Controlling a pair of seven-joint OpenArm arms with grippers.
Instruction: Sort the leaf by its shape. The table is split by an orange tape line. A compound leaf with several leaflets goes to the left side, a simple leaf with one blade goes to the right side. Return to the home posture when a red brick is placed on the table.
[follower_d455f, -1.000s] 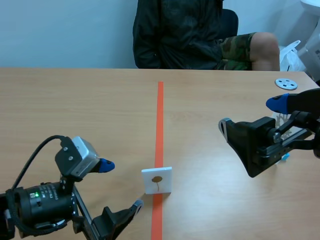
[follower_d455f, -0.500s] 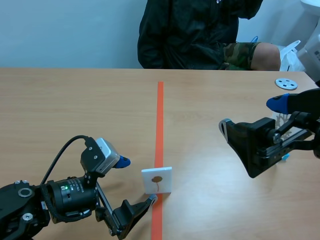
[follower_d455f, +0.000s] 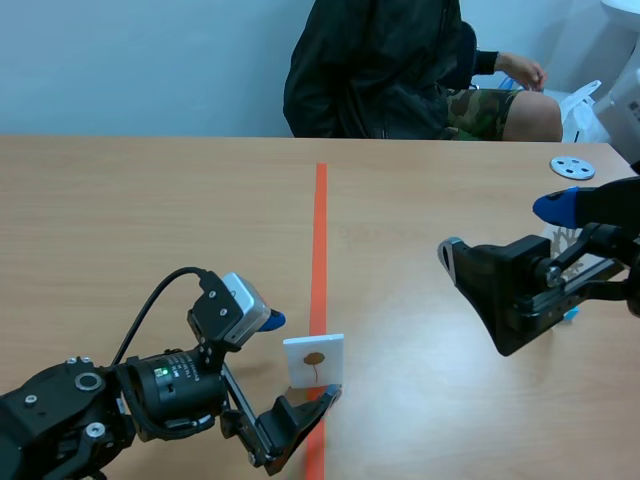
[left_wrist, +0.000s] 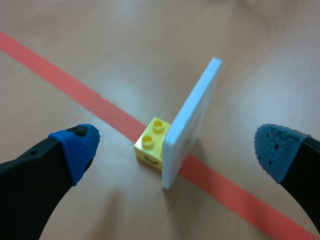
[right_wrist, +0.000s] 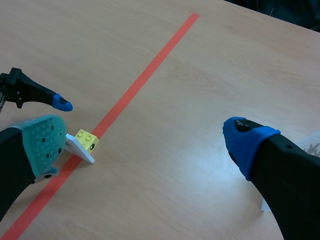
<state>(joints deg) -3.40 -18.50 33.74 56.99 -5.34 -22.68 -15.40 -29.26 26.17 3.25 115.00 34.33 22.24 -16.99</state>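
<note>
Both grippers gape; the left gripper (follower_d455f: 300, 357) straddles the card (left_wrist: 192, 120) on the tape (follower_d455f: 320, 230). The right gripper (follower_d455f: 500, 228) hangs at the card's two o'clock.

Light is bright, even and diffuse, coming from overhead; no hard glare on the table (follower_d455f: 150, 200), only a faint pale sheen across its far half. Shadows are weak and soft-edged: a dim patch beneath the left arm (follower_d455f: 150, 395) at the near left, and a short one at the foot of the white card (left_wrist: 192, 120), on its yellow brick (left_wrist: 150, 142) side.
</note>
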